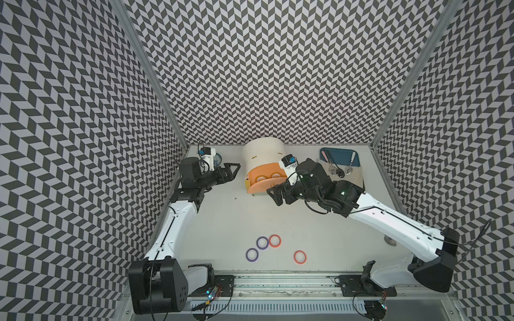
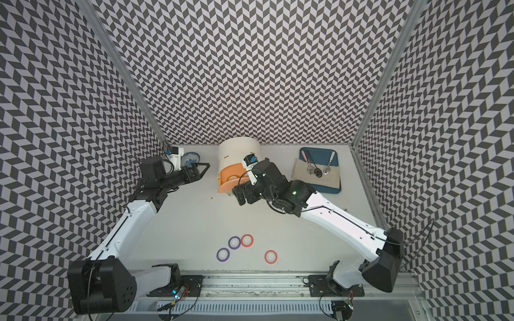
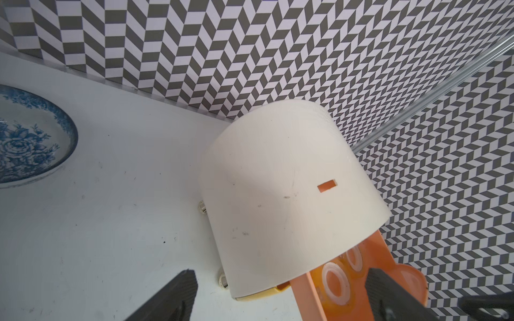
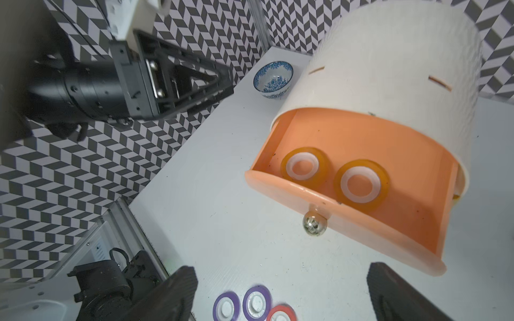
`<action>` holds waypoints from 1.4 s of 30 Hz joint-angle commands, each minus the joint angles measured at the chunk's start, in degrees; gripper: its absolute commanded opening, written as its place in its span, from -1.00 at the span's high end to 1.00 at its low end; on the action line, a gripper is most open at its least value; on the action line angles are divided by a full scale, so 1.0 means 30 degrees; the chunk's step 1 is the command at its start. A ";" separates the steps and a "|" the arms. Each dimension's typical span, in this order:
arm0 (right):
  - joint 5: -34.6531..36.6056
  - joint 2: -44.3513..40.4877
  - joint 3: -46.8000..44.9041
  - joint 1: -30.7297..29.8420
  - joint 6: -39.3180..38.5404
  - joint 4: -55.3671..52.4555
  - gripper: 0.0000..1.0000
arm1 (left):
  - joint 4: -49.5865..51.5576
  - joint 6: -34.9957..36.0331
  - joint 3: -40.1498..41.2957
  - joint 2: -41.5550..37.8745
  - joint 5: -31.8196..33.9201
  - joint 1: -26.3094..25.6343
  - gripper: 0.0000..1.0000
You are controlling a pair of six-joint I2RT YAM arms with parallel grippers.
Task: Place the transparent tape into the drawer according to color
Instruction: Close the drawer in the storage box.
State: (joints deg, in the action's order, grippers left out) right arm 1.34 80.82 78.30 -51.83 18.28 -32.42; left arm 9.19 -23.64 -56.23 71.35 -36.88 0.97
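Facing right hand (image 1: 274, 195): orange tapes (image 4: 360, 184) (in drawer (image 4: 361, 133))

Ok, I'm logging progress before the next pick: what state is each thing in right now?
peach drawer: pulled open.
orange-yellow tape rings: both lying flat inside the peach drawer.
purple tape rings: both flat on the table, not sorted.
red-pink tape rings: both flat on the table, not sorted.
left gripper: open, empty.
right gripper: open, empty.
bowl: upright, looks empty.
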 commanded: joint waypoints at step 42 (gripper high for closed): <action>0.3573 0.1362 -0.3997 0.0060 0.2592 0.9652 -0.32 | 0.1609 0.1168 -0.3992 0.5044 0.2217 -0.3263 -0.57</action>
State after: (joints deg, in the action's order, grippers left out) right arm 9.65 84.36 64.45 -51.83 26.74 -8.60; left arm 12.49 -21.63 -67.33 85.41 -30.65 -8.27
